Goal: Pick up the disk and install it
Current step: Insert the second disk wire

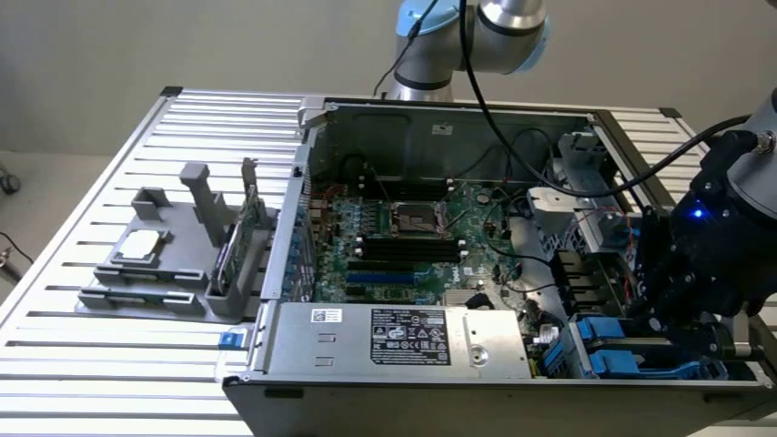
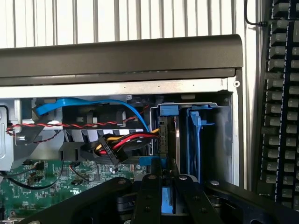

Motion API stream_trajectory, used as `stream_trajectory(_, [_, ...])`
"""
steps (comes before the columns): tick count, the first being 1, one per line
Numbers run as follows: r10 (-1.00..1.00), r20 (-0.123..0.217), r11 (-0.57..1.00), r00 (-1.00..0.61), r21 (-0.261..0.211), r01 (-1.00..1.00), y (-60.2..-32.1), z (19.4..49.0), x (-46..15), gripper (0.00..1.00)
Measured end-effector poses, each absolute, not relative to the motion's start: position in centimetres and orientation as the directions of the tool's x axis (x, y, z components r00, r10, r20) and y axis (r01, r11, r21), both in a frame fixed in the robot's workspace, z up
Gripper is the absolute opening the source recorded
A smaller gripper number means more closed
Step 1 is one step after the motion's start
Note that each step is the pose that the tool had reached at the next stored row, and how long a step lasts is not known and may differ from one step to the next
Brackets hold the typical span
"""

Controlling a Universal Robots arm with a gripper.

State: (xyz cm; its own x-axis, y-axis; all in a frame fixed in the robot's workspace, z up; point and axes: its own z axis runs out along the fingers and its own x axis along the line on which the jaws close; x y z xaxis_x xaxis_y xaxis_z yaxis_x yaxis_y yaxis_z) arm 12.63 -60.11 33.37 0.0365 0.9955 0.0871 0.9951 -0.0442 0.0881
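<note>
We see the gripper (image 2: 162, 186) nearly pressed together, its two black fingers (image 2: 148, 196) pinching a thin blue-edged part between them. That part appears to be the near edge of the disk (image 2: 164, 135), which stands on edge in the drive bay (image 2: 224, 140) of the open computer case (image 1: 364, 118). In the wrist view the disk shows as a dark, narrow slab framed by a blue plastic carrier; its label face is turned away from us, so we cannot read it. We cannot tell how far it is seated in the bay.

Just beside it, in the next slot, stands a bare blue caddy (image 2: 194, 135). A bundle of red, yellow and black wires (image 2: 126, 142) reaches the disk's connector end, and a blue flat cable (image 2: 93, 105) arcs over toward the same spot.

In the exterior view the gripper (image 1: 680, 323) hangs over the case corner at the exterior view's right, and its black body covers most of the bay; we make out blue plastic parts (image 1: 607, 350) below it. The green motherboard (image 1: 401, 237) fills the middle of the case, with the power supply (image 1: 413, 335) along the near edge. The case rests on a slatted desk (image 1: 97, 364), where a grey fixture (image 1: 170, 264) sits well apart at the exterior view's left. A keyboard (image 2: 280, 93) edges the wrist view, partly cut off.
</note>
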Motion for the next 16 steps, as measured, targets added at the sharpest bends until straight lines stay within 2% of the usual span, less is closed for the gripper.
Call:
stream_trajectory(2, [0.995,0.088,-0.044,0.037,0.088,0.995,-60.1,33.5,12.6,0.18])
stream_trajectory(3, [0.995,0.088,-0.044,0.037,0.087,0.995,-60.1,33.8,12.6,0.25])
stream_trajectory(16, [0.995,0.094,-0.044,0.036,0.083,0.996,-60.2,35.3,10.8,0.25])
